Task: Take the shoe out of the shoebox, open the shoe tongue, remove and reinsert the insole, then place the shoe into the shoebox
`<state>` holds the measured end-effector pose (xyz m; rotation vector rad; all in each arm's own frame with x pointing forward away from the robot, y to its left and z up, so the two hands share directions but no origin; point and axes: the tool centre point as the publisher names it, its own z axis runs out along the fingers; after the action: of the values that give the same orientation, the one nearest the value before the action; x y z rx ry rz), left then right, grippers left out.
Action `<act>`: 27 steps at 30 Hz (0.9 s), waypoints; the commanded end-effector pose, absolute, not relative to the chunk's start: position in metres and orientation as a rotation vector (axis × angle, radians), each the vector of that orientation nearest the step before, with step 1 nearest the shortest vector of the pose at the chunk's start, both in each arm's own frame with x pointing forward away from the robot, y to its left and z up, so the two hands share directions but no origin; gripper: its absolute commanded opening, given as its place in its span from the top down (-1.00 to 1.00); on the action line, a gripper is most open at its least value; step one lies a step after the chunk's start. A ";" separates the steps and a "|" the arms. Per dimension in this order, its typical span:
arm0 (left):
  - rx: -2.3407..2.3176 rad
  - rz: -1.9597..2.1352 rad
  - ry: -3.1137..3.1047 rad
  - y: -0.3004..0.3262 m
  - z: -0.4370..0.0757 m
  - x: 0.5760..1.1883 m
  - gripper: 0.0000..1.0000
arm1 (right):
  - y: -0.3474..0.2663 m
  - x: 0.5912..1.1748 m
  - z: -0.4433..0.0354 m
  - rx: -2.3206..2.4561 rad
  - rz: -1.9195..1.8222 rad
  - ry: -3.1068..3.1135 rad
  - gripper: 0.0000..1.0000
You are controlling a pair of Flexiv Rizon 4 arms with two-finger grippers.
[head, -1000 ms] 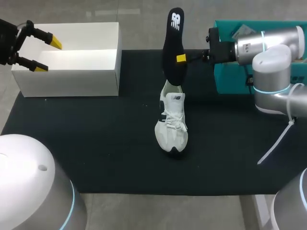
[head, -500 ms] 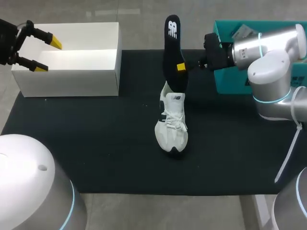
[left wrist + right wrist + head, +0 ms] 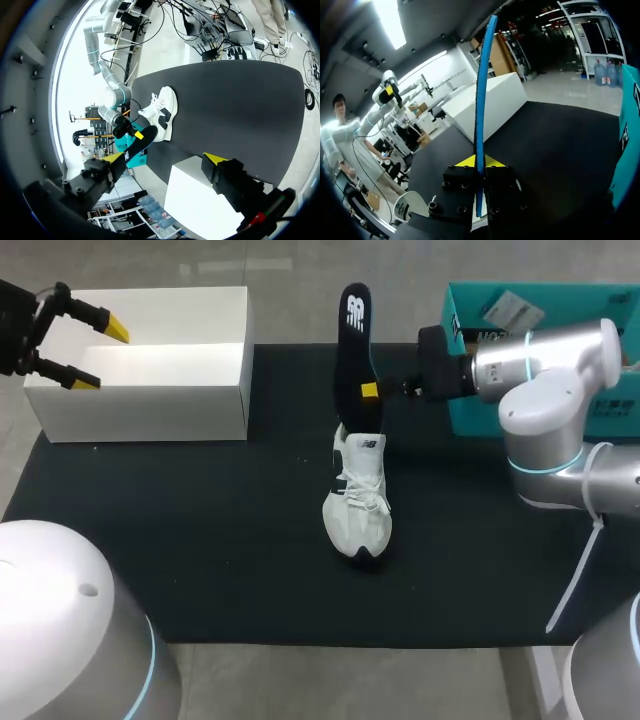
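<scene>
right jaws clamp the insole (image 3: 350,360) upright — over the shoe (image 3: 358,495).

My left gripper (image 3: 165,158) is wide open by the white shoebox (image 3: 192,202); far ahead, my right gripper (image 3: 136,134) holds the black insole (image 3: 134,150) beside the white shoe (image 3: 161,107).

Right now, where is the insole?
Head view, centre: the insole stands upright in the right gripper, its lower end at the heel of the white shoe.
</scene>
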<state>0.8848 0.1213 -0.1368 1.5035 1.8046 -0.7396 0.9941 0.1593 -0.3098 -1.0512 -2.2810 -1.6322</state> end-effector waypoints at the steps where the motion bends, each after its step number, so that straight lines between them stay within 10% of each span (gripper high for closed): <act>1: 1.506 -0.739 1.807 0.121 -0.136 0.885 -1.00 | 0.160 0.988 -0.321 -1.075 -1.608 -2.278 1.00; 27: 1.506 -0.739 1.807 0.121 -0.136 0.885 -1.00 | 0.159 0.946 -0.368 -1.149 -1.474 -2.250 1.00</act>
<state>0.8848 0.1212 -0.1369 1.5033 1.8045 -0.7393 0.9529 0.1568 -0.3650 -1.1328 -2.2422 -1.4827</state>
